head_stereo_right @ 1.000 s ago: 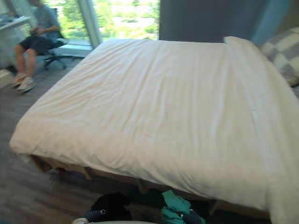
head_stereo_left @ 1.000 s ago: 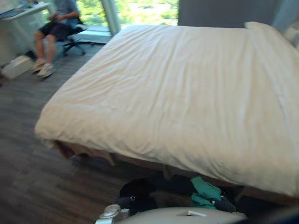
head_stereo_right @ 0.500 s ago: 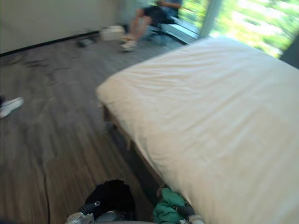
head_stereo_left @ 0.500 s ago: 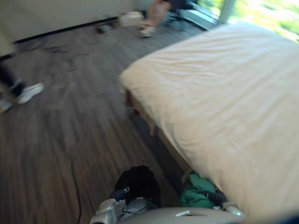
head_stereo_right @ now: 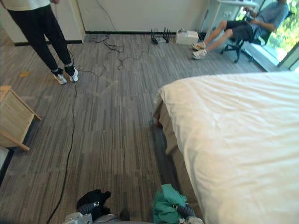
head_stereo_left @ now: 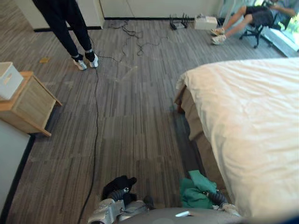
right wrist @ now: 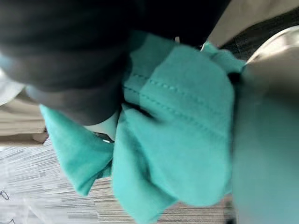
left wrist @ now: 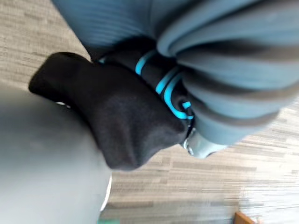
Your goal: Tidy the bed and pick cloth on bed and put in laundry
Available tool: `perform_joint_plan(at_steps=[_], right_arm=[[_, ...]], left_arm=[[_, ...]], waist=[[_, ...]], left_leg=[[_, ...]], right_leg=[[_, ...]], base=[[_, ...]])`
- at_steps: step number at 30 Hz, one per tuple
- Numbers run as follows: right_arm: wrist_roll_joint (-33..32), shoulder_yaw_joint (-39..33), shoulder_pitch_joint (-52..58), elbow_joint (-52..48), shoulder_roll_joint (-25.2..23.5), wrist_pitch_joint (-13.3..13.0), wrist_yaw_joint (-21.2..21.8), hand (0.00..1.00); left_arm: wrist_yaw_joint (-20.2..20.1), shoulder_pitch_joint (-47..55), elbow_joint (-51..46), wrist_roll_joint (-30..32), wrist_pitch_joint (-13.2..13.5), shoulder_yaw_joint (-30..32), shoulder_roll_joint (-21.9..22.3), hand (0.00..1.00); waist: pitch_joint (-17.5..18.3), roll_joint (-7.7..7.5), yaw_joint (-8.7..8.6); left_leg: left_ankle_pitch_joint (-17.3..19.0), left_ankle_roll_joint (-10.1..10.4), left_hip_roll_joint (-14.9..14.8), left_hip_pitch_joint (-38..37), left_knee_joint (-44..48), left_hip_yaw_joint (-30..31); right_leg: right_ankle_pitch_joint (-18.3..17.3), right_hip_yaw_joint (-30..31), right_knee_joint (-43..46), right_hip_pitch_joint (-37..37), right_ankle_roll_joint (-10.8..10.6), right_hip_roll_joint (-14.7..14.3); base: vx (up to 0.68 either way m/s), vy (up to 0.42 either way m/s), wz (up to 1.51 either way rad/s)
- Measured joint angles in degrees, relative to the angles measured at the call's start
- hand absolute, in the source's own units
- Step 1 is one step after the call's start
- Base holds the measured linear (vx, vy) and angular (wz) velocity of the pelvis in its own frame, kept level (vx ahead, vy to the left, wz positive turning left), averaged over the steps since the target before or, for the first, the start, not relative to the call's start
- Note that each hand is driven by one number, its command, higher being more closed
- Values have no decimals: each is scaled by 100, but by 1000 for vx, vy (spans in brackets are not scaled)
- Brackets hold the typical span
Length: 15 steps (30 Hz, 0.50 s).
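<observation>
Change: since a second ago the head camera has turned left, from the full bed top to the bed's side and the open floor; the two cloths keep their places low in the view, by the hands.
Black cloth [head_stereo_left: 119, 184]: bunched at the left hand [head_stereo_left: 119, 194], off the floor, low and left of centre in the eye views; in the left wrist view it lies right against the hand's ribbed cover.
Left hand grip: closed, holding the black cloth.
Green cloth [head_stereo_left: 196, 188]: bunched at the right hand [head_stereo_left: 216, 198], just beside the near edge of the bed; in the right wrist view its stitched folds hang below the dark cover.
Right hand grip: closed, holding the green cloth.
Bed [head_stereo_left: 252, 126]: on the robot's right, under a wrinkled cream cover that hangs over the side; one corner points toward the middle of the room.
Floor [head_stereo_left: 135, 121]: grey striped boards, with a tangle of cables [head_stereo_left: 133, 35] near the far wall.
Nightstand [head_stereo_left: 27, 105]: light wood, far left, with a white box [head_stereo_left: 8, 79] on top.
Standing person [head_stereo_left: 70, 28]: dark trousers and white shoes, at the far left.
Seated person [head_stereo_left: 243, 18]: on an office chair [head_stereo_left: 261, 30] at the far right, legs stretched toward a white case [head_stereo_left: 206, 22] by the wall.
</observation>
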<state>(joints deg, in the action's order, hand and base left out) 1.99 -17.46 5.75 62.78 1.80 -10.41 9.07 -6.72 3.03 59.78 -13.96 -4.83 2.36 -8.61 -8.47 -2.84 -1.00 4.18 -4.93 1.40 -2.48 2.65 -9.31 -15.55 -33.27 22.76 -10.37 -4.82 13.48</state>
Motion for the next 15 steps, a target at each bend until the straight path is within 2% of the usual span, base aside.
perform_joint_plan(at_steps=[2,4,5,6,7,8,10,11,12,15], right_arm=[[-132,96,158,-5,56,-154,54,100],[-317,127,312,-13,60,-268,69,100],[-436,177,362,-8,60,-301,74,100],[-506,203,367,-6,67,-314,84,100],[-612,202,352,10,92,-292,96,100],[-696,197,311,-17,194,-266,140,100],[-752,223,269,-102,310,-169,185,100],[-753,223,261,-103,325,-114,182,100],[-750,473,92,-2,274,199,195,100],[-751,482,92,-5,275,199,195,100]], left_arm=[[-95,-14,10,237,-12,-105,5,100],[-193,-14,8,389,-49,-192,11,100],[-243,-12,5,428,-37,-202,8,100],[-287,-16,5,466,-23,-206,-4,100],[-297,-17,23,456,10,-206,47,100],[-296,21,7,447,18,-211,149,100],[-286,23,14,375,-12,-218,252,100],[-286,33,18,319,-43,-219,257,100],[-416,26,15,118,-108,-182,266,100],[-416,22,16,118,-105,-182,266,100]], waist=[[-13,24,-140],[-9,35,-222],[-4,-19,-217],[-18,-76,-209],[10,16,-195],[19,214,-130],[16,396,-153],[18,410,-165],[35,234,-126],[26,233,-124]], left_leg=[[-85,14,-39,-56,-115,469],[-199,66,-22,-129,-232,778],[-278,105,90,-163,-295,811],[-284,133,171,-240,-374,780],[-348,243,122,-530,-722,708],[-416,286,78,-566,-857,639],[-425,307,46,-552,-858,583],[-427,312,28,-555,-859,562],[-521,426,2,-648,-859,98],[-519,422,47,-636,-863,112]], right_leg=[[-142,1076,-301,295,47,-593],[-139,1856,-630,455,61,-944],[103,2164,-968,484,120,-945],[297,2236,-1033,513,306,-868],[259,2212,-1005,467,403,-890],[262,2231,-1039,488,407,-934],[255,2276,-1199,408,418,-991],[257,2301,-1259,363,421,-1017],[713,2760,-1765,38,400,-1118],[446,2757,-1770,53,433,-1081]], base=[[61,-27,100],[43,-68,117],[28,-61,98],[63,-96,59],[72,-88,8],[72,-124,-11],[23,-87,-21],[24,-48,-10],[-37,-51,-8],[-93,-60,-8]])
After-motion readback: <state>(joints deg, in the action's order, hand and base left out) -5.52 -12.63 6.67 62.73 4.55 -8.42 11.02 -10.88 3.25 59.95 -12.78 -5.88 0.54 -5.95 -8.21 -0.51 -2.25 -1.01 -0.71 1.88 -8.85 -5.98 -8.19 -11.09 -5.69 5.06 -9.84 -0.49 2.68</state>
